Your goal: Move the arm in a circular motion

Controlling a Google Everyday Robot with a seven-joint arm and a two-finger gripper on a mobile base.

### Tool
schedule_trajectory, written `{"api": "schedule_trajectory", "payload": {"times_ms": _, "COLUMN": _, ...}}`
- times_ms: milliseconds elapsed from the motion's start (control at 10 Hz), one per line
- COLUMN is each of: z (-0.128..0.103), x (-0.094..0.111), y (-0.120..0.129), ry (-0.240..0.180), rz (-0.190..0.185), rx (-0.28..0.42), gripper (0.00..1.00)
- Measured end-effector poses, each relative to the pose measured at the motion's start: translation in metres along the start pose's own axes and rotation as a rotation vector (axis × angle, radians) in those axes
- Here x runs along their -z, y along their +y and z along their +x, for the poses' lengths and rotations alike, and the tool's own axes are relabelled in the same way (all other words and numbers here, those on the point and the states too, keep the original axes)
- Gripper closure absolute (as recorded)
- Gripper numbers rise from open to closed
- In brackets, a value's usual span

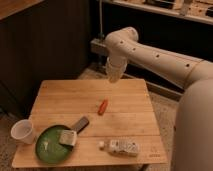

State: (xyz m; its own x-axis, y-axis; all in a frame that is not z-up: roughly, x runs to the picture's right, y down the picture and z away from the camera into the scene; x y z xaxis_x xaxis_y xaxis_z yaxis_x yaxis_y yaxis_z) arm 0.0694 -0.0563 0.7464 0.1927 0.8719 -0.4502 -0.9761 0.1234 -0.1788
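I see the arm (150,57) raised above the far edge of the table (60,92), gripper (114,76) hanging there, empty; finger state I cannot tell. Circle seems midway.

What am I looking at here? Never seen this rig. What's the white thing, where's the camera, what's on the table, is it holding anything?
The white tube is the arm of a mobile robot, bent at a rounded joint. Its gripper hangs from that joint above the far edge of the wooden table, touching nothing. One camera looks down from beside the arm; its mount is unknown. On the table: a white cup, a green pan with a dark handle and a pale sponge in it, a small orange item and a lying white bottle. Nothing appears held.
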Motion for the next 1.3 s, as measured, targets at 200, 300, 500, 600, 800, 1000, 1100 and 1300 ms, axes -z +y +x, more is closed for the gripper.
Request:
{"api": "schedule_trajectory", "payload": {"times_ms": 200, "z": 0.019, "x": 0.012, "y": -0.042, "ry": -0.032, "rz": 0.03, "rx": -0.077, "gripper": 1.0}}
{"api": "schedule_trajectory", "payload": {"times_ms": 300, "z": 0.039, "x": 0.021, "y": -0.069, "ry": -0.049, "rz": 0.054, "rx": -0.131, "gripper": 1.0}}
{"api": "schedule_trajectory", "payload": {"times_ms": 500, "z": 0.089, "x": 0.042, "y": -0.115, "ry": -0.066, "rz": 0.103, "rx": -0.233, "gripper": 1.0}}
{"api": "schedule_trajectory", "payload": {"times_ms": 600, "z": 0.114, "x": 0.047, "y": -0.127, "ry": -0.064, "rz": 0.107, "rx": -0.282, "gripper": 1.0}}
{"api": "schedule_trajectory", "payload": {"times_ms": 800, "z": 0.16, "x": 0.051, "y": -0.125, "ry": -0.05, "rz": 0.103, "rx": -0.366, "gripper": 0.93}}
{"api": "schedule_trajectory", "payload": {"times_ms": 1000, "z": 0.192, "x": 0.052, "y": -0.112, "ry": -0.031, "rz": 0.116, "rx": -0.326, "gripper": 0.73}}
{"api": "schedule_trajectory", "payload": {"times_ms": 1100, "z": 0.201, "x": 0.052, "y": -0.102, "ry": -0.021, "rz": 0.123, "rx": -0.299, "gripper": 0.65}}
{"api": "schedule_trajectory", "payload": {"times_ms": 1300, "z": 0.226, "x": 0.053, "y": -0.061, "ry": 0.002, "rz": 0.144, "rx": -0.228, "gripper": 0.42}}
